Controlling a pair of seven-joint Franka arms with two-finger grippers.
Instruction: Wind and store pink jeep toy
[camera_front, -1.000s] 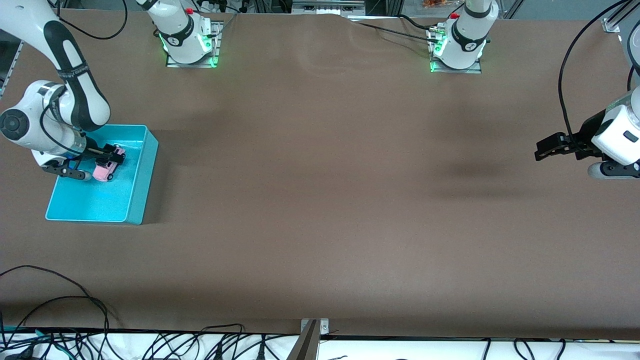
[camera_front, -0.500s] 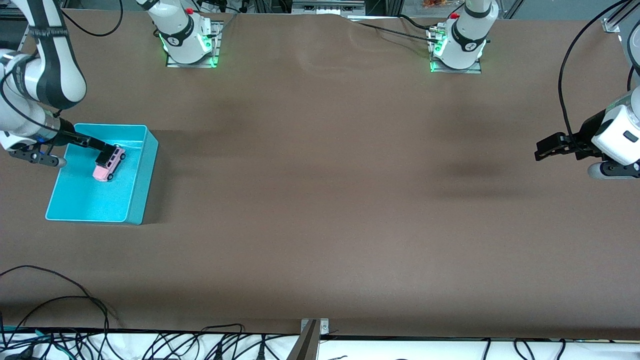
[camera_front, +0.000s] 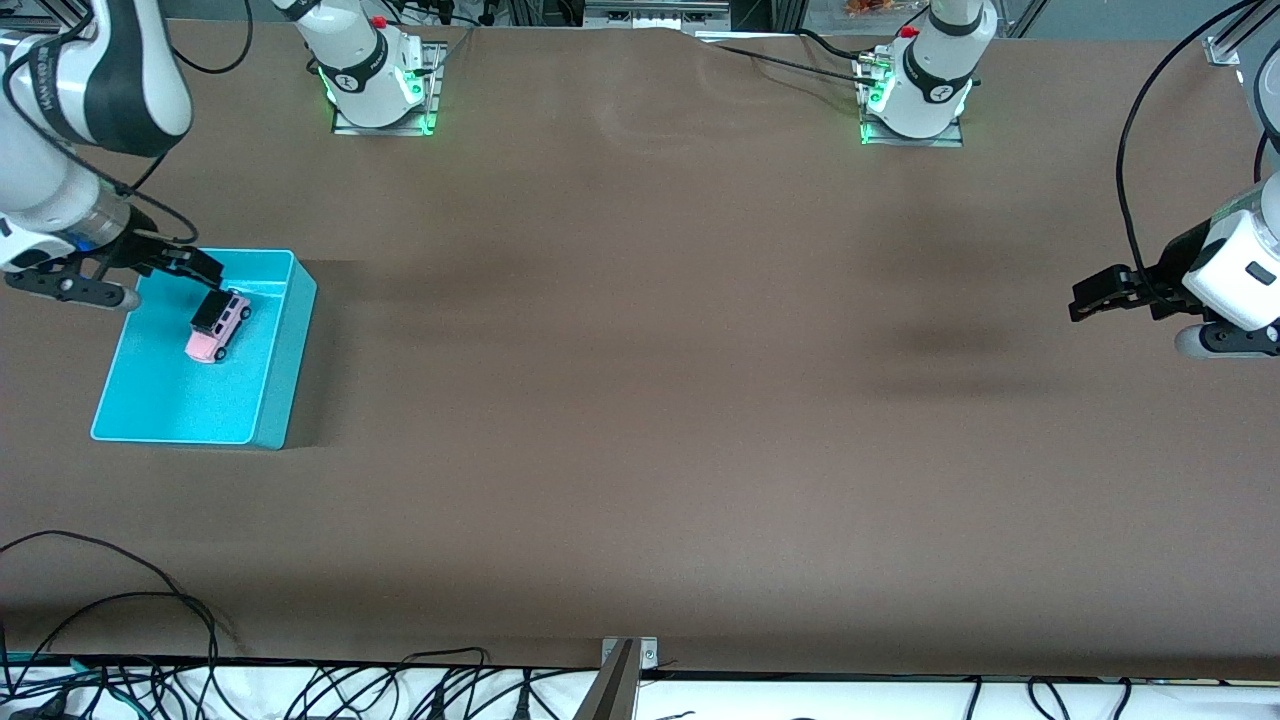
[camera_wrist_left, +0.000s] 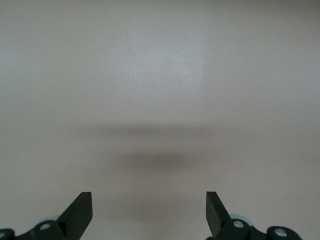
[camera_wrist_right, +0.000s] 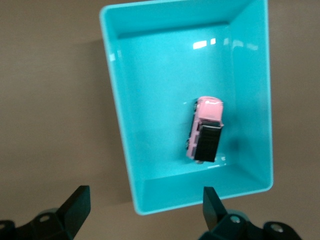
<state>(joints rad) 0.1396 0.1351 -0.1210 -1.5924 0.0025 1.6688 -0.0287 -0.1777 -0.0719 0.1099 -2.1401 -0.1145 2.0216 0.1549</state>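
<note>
Inside the rectangular teal plastic bin (camera_front: 285, 340) sits the small pink jeep toy with black roof (camera_front: 218, 327), upright. Right gripper (camera_front: 195, 268) released, over bin. Left gripper (camera_front: 1092, 296) released, waiting, well apart from bin.

Counts: 1 jeep (camera_front: 218, 326) (camera_wrist_right: 205, 129), pink w/ black roof. 1 bin (camera_front: 275, 400) (camera_wrist_right: 120, 120), teal. 1 table (camera_front: 660, 380), brown. 2 arms, 2 bases: right arm's base (camera_front: 375, 75), left arm's base (camera_front: 915, 95). 2 grippers: right gripper (camera_front: 195, 268) (camera_wrist_right: 145, 210), left gripper (camera_front: 1092, 297) (camera_wrist_left: 149, 212). 2 fingers each, so 4 fingers total. Cables along the table edge nearest the front cam, too tangled to count.
</note>
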